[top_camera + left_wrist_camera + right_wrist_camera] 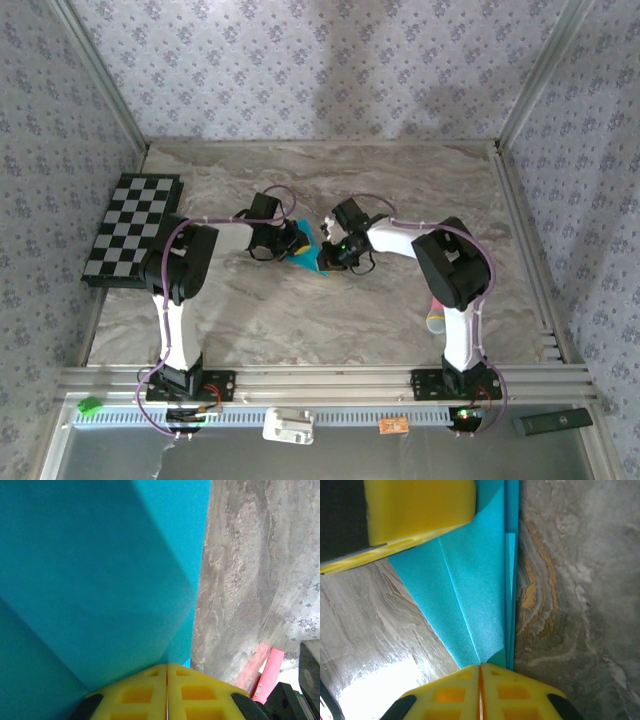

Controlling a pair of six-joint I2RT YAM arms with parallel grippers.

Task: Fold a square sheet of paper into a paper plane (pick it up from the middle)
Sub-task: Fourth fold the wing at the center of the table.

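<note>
The square sheet of paper (304, 246), teal-blue and folded into a narrow creased shape, lies under my two grippers on the middle of the table. My left gripper (289, 241) is shut on one end; in its wrist view the paper (95, 575) rises straight out of the closed yellow fingertips (166, 666). My right gripper (329, 252) is still slightly open at the other end, where layered folds (475, 600) taper into its jaws (480, 666). The left gripper's yellow fingers (415, 510) show at the top of the right wrist view.
A black-and-white checkered board (130, 228) lies at the table's left side. A pink stick (270, 672) lies on the marble near the right arm's base (433, 322). Metal rails run along the near edge (320, 380), and patterned walls close in the other sides.
</note>
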